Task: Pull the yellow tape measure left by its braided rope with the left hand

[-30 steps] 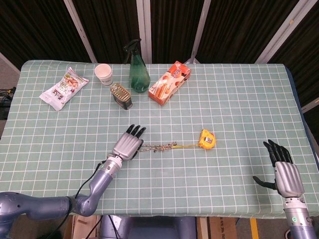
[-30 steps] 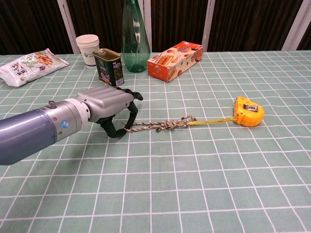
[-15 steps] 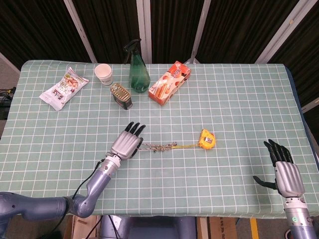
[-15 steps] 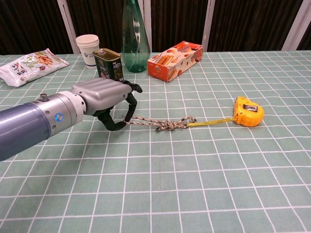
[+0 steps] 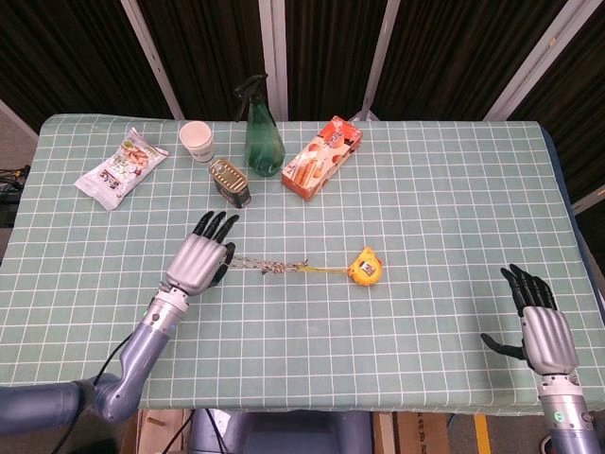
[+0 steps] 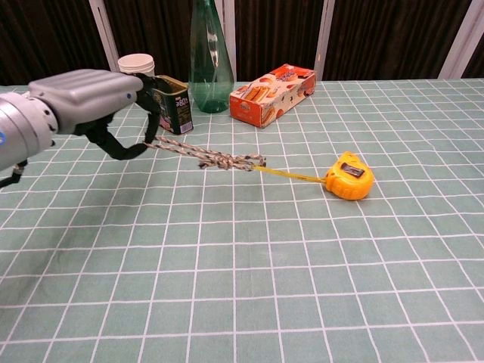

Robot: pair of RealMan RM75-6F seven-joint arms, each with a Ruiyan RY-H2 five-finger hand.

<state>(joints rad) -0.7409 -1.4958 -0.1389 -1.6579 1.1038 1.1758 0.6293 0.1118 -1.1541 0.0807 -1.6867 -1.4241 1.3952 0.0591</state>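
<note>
The yellow tape measure (image 5: 364,266) (image 6: 347,176) lies on the green checked table, right of centre. Its braided rope (image 5: 267,266) (image 6: 208,157) runs taut to the left, joined to the case by a short length of yellow tape. My left hand (image 5: 198,261) (image 6: 91,102) pinches the rope's left end between thumb and finger, lifted a little off the cloth in the chest view. My right hand (image 5: 543,326) rests near the table's front right corner, fingers apart, holding nothing. The chest view does not show it.
Behind the rope stand a small tin can (image 5: 230,182) (image 6: 169,104), a green spray bottle (image 5: 263,134) (image 6: 209,60), an orange snack box (image 5: 321,158) (image 6: 273,94) and a paper cup (image 5: 197,141) (image 6: 136,74). A snack bag (image 5: 121,167) lies at the far left.
My left hand moved left and rose with the rope end. The tape measure slid left along the cloth behind it. The right hand stayed put.
</note>
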